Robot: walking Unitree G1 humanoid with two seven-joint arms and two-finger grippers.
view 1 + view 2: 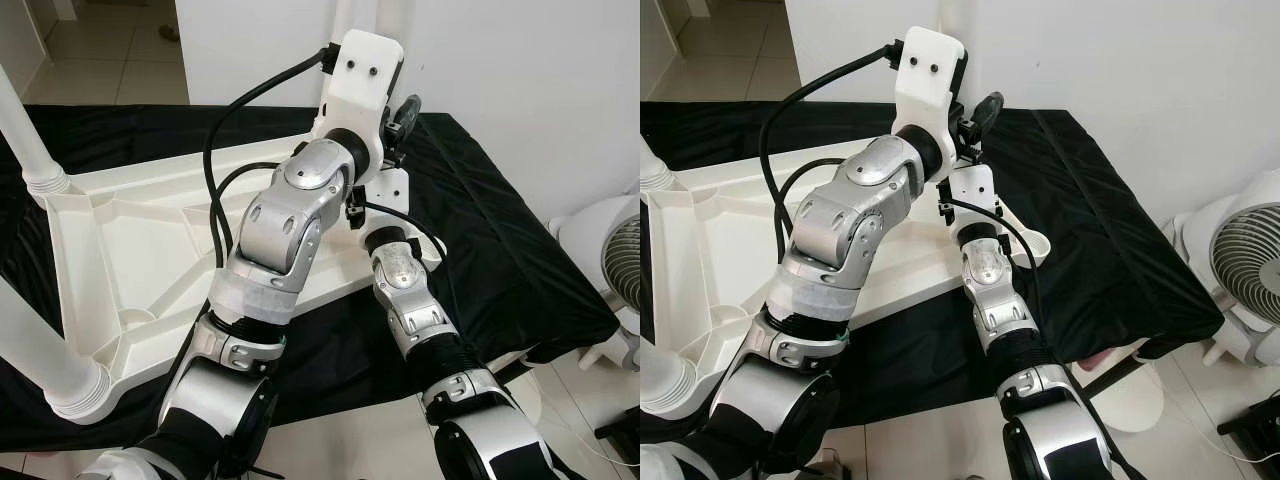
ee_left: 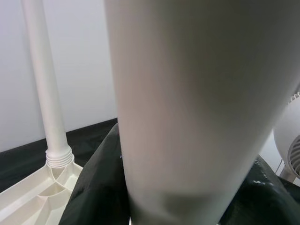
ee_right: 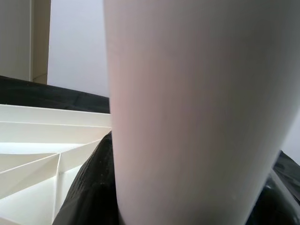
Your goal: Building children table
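The white children's table top [image 1: 130, 260] lies upside down on a black cloth. Two legs [image 1: 25, 130] [image 1: 40, 350] stand screwed in on its left side. Both arms reach over the table top and hold a white table leg [image 1: 392, 15] upright. My left gripper [image 1: 400, 120] is the higher one and is shut on this leg [image 2: 187, 117], dark fingers [image 2: 93, 187] hugging either side. Just below it, partly hidden behind the left wrist, my right gripper [image 1: 965, 165] is shut on the same leg [image 3: 187, 117]. Another leg [image 2: 44, 84] stands at the far corner.
The black cloth [image 1: 500, 250] covers the work surface, and its right edge drops off near a white fan [image 1: 1245, 260] on the floor. A white wall rises close behind the far edge. Tiled floor lies at the front.
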